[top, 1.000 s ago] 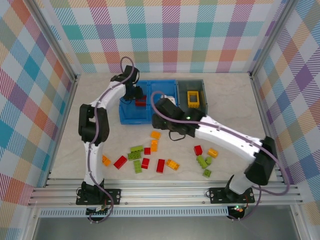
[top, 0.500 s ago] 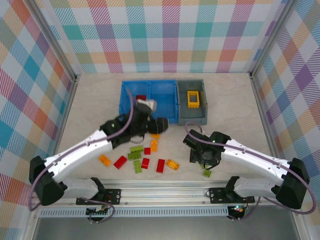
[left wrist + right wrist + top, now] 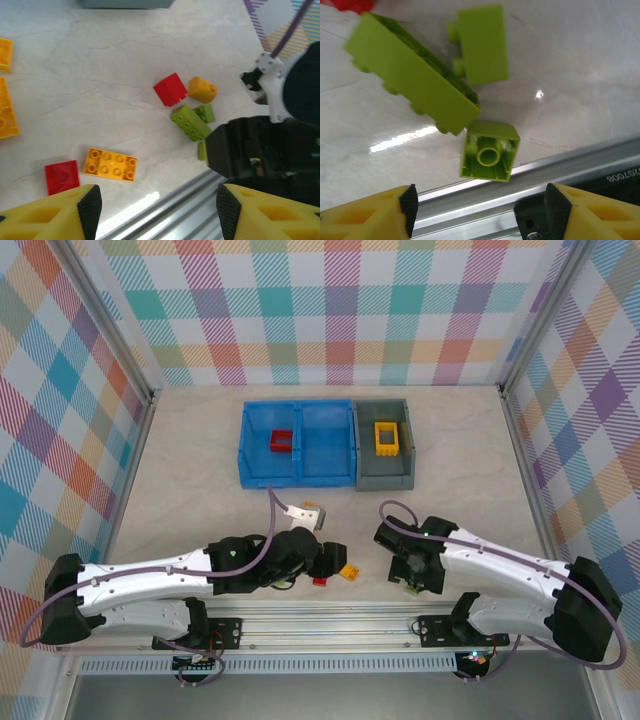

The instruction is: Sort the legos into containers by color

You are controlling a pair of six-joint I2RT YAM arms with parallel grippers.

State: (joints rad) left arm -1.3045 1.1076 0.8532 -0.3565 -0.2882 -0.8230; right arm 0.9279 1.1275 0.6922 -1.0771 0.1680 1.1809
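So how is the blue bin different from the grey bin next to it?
The blue bin is wider and split into two compartments, while the grey bin is narrower with just one. The blue bin holds a red frame in its left compartment, and the grey bin holds a yellow frame. Both are open-topped, stand side by side, and hold a single hollow piece.

mid table (image 3: 200, 470) betw bins & arms bare: wide lane left-right. far edge centre blocked by blue bin (image 3: 297, 479) + grey bin (image 3: 385, 481), side by side. near edge crowded: left arm (image 3: 150, 585), right arm (image 3: 500, 565) low across it, legos (image 3: 348, 571) betw them, rail (image 3: 330, 615) alongside.
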